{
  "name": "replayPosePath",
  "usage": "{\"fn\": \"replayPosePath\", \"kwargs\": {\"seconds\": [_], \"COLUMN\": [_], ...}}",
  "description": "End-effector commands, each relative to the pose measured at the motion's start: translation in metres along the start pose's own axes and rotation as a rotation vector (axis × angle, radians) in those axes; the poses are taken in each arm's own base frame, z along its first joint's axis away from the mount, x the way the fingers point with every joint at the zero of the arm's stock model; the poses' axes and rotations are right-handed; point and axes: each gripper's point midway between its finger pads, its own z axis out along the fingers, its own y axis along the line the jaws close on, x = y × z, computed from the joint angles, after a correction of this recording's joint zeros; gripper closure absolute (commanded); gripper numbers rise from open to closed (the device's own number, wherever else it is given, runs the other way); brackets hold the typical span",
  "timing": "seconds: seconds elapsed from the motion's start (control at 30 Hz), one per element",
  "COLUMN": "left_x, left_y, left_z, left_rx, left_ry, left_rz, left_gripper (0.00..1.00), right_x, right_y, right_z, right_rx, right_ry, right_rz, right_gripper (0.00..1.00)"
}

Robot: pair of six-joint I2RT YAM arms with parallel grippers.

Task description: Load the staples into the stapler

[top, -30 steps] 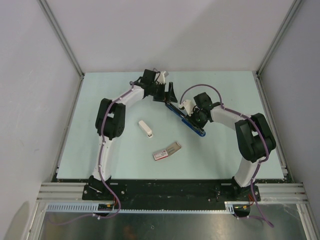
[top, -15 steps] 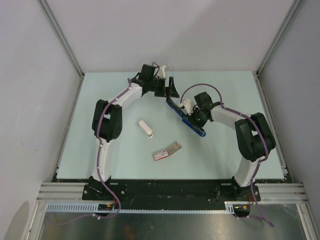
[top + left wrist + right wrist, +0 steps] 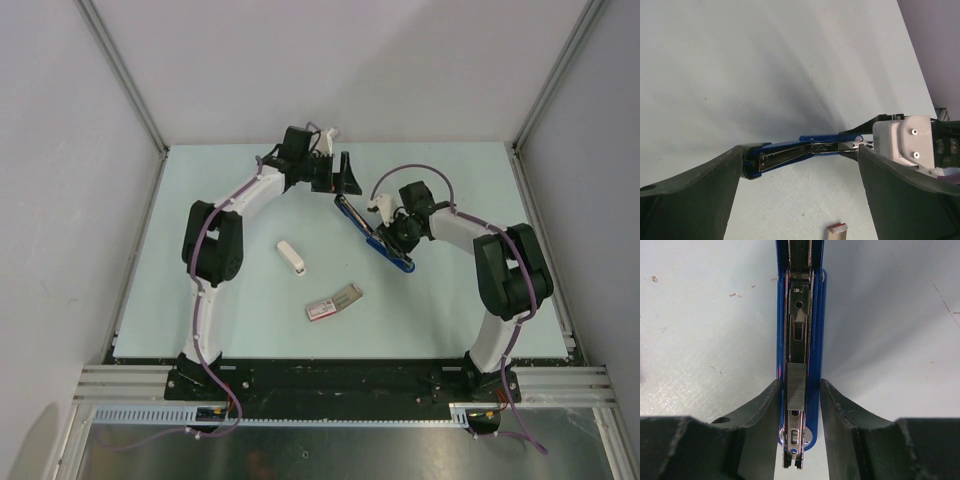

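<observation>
The small blue stapler (image 3: 365,228) lies open on the pale green worktop (image 3: 450,310), a little toward 1 o'clock from the middle. It runs from 11 o'clock down to 5 o'clock. Its shiny metal track faces up, and a short silvery strip of staples (image 3: 796,385) sits inside the track.

The right tool (image 3: 392,234) holds the stapler by its blue sides, one finger on each side, near the 5 o'clock half. The left tool (image 3: 343,180) is wide open and holds nothing. It hangs at the 11 o'clock end of the stapler, with one finger against that end, lifting it up.

At 7 o'clock from the stapler, well apart, lies the flat pink-and-white cardboard box with its grey tray slid out (image 3: 333,302). A small white piece (image 3: 291,257) lies at 9 o'clock.

The staples look like they are in, so I think the loading step is almost done. Next, the stapler needs to be closed. The right tool should hold it steady while the left tool folds the top back gently, so the strip does not pop out.
</observation>
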Motion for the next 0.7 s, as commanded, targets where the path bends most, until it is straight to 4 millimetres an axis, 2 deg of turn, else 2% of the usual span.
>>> {"fn": "replayPosePath", "kwargs": {"seconds": [0.0,0.13,0.67], "left_x": [0.005,0.008,0.012], "left_y": [-0.056,-0.062,-0.108], "left_z": [-0.011,-0.009,-0.015], "left_rx": [0.123,0.134,0.201], "left_ry": [0.034,0.044,0.053], "left_rz": [0.001,0.0,0.039], "left_gripper": [0.01,0.0,0.0], "right_x": [0.016,0.017,0.019], "right_y": [-0.008,-0.008,-0.01], "right_z": [0.006,0.007,0.009], "right_rx": [0.019,0.023,0.029], "right_ry": [0.048,0.049,0.056], "right_rz": [0.018,0.019,0.026], "right_gripper": [0.6,0.6,0.6]}}
